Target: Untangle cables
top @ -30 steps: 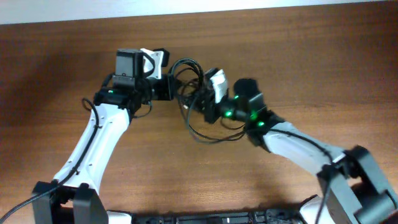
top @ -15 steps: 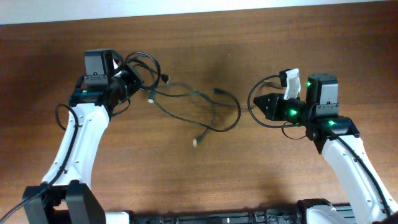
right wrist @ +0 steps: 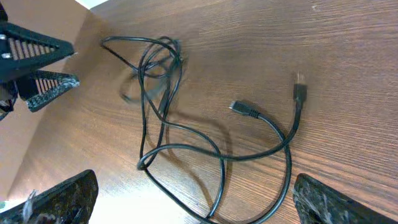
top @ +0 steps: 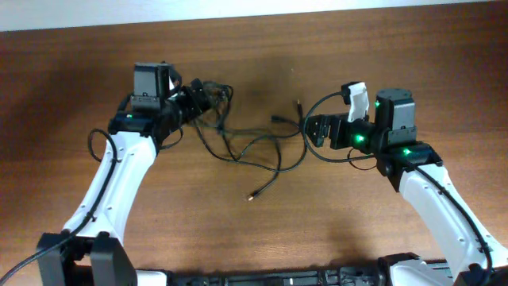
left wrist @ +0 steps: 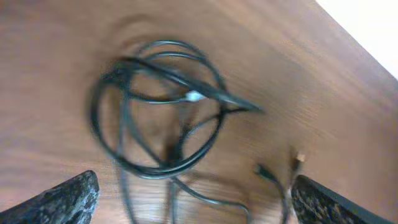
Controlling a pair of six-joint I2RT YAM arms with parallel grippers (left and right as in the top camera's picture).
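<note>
My left tool (top: 208,97) has its 2 fingers wide apart and clamps nothing. A small coil of the cables (right wrist: 160,65) lies on the surface (top: 238,238) just in front of these fingers, not between them. My right tool (top: 316,129) is also spread apart and empty. From the coil, loose loops run across the surface toward my right tool. 2 black plug ends (right wrist: 244,109) lie free near it, and 1 light tip (top: 251,196) lies between both arms.
</note>
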